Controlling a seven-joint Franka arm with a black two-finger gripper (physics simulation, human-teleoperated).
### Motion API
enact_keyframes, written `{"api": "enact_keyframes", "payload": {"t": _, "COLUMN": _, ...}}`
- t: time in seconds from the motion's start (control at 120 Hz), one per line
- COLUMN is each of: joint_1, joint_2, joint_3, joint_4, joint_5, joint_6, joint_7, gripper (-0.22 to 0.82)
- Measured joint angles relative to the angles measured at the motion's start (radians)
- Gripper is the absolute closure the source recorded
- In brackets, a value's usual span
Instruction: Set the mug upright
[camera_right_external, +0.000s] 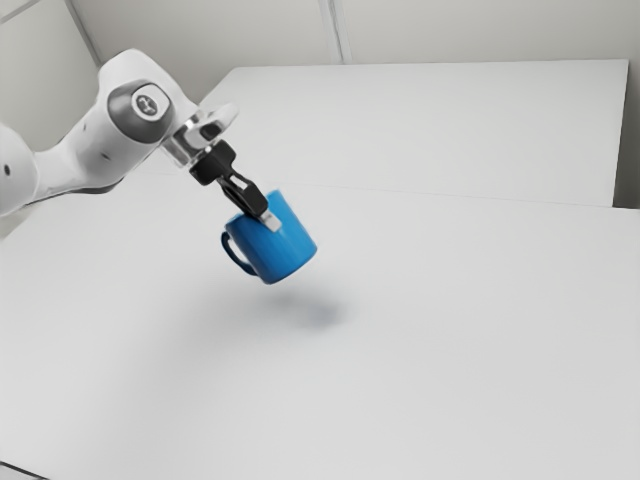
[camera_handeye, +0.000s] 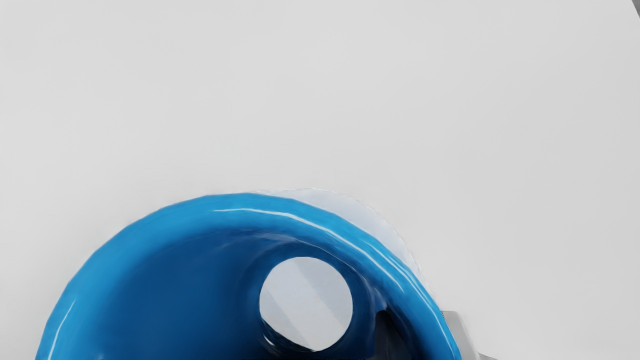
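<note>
Aloft, the blue mug (camera_right_external: 288, 246) hangs tilted above the table (camera_right_external: 450, 350), rim leaning toward the exterior view's left, handle (camera_right_external: 233, 257) on that side. The gripper (camera_right_external: 268, 219) is clamped on its wall, one finger inside, one outside.

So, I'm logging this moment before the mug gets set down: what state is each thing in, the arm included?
Mug: tilted, not upright, held above the table, its mouth facing up toward the gripper.
Gripper: shut on the mug's wall, one finger inside the mug, the other outside.
Handle: clear of the fingers, on the mug's side toward the exterior view's left.
Arm: bent, reaching down to the mug.
</note>
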Motion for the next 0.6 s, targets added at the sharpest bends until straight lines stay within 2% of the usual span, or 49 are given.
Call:
{"api": "enact_keyframes", "payload": {"t": 0.283, "joint_1": -0.108, "joint_2": -0.164, "joint_3": -0.001, "joint_4": -0.172, "joint_5": 0.364, "joint_6": 0.031, "joint_7": -0.229, "gripper": 0.77}}
{"api": "enact_keyframes", "payload": {"t": 0.458, "joint_1": -0.132, "joint_2": -0.226, "joint_3": -0.001, "joint_4": -0.301, "joint_5": 0.493, "joint_6": 0.149, "joint_7": -0.351, "gripper": 0.77}}
{"api": "enact_keyframes", "payload": {"t": 0.6, "joint_1": -0.137, "joint_2": -0.245, "joint_3": -0.001, "joint_4": -0.404, "joint_5": 0.547, "joint_6": 0.288, "joint_7": -0.431, "gripper": 0.77}}
